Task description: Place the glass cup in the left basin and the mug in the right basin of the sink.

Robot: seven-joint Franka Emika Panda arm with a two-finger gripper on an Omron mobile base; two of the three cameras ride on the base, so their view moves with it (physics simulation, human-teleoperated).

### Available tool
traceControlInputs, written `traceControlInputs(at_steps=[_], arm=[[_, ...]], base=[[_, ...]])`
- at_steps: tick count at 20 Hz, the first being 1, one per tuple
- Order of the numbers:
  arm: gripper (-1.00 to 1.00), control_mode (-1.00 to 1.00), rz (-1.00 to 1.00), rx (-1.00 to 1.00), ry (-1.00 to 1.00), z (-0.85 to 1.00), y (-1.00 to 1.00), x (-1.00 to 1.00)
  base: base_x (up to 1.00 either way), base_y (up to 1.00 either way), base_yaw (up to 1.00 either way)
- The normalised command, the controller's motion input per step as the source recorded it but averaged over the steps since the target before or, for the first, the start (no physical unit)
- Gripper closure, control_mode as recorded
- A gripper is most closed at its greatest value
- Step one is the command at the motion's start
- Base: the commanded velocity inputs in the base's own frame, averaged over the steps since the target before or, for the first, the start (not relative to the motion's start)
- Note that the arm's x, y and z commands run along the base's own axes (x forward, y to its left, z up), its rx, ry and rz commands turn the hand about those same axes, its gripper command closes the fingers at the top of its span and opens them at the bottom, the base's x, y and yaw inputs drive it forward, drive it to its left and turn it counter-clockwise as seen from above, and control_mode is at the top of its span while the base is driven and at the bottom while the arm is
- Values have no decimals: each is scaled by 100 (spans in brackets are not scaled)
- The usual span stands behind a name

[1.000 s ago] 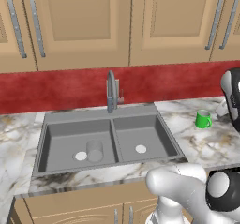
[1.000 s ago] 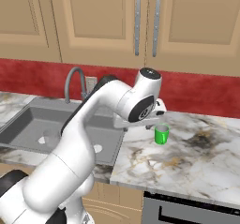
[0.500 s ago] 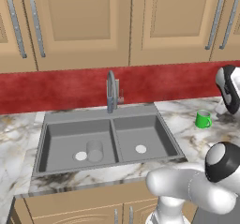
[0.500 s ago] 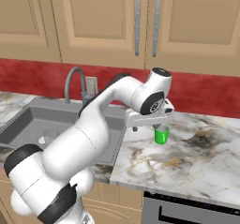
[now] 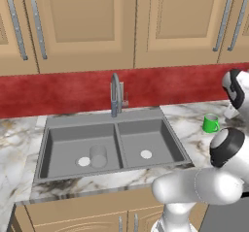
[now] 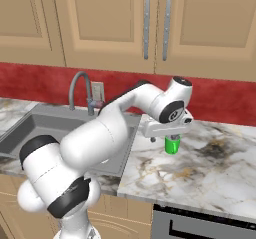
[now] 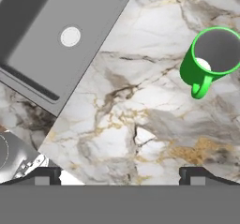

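Note:
The green mug (image 7: pixel 211 59) stands upright on the marble counter right of the sink (image 5: pixel 44 177), its handle towards the hand camera. In the hand view my gripper (image 7: pixel 119 175) is open, with the fingertips (image 7: pixel 47 174) wide apart and nothing between them; the mug lies up and to the right of them. From the right base camera the gripper (image 6: pixel 169 137) hangs just above the mug (image 6: pixel 172 145). The clear glass cup (image 5: pixel 98 156) stands in the left basin (image 5: pixel 63 148) beside its pale drain. The right basin (image 5: pixel 151 139) holds only its drain.
The curved faucet (image 5: pixel 115 92) rises behind the sink's divider. A red backsplash and wooden cabinets close off the back. Marble counter (image 6: pixel 210 168) stretches to the right of the mug, above a dark appliance front (image 6: pixel 200 228).
The arm has swung right and the hand has come down a little, ending just above the mug. The mug and the glass cup have not moved.

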Motion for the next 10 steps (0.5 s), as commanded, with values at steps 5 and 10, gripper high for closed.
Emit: traceControlInputs(at_steps=[5,10], arm=[[-100,-100,0,0,-3,-29,-1,28],[-100,-100,-4,0,-4,-28,-10,23]], base=[[0,0,0],[0,0,0]])
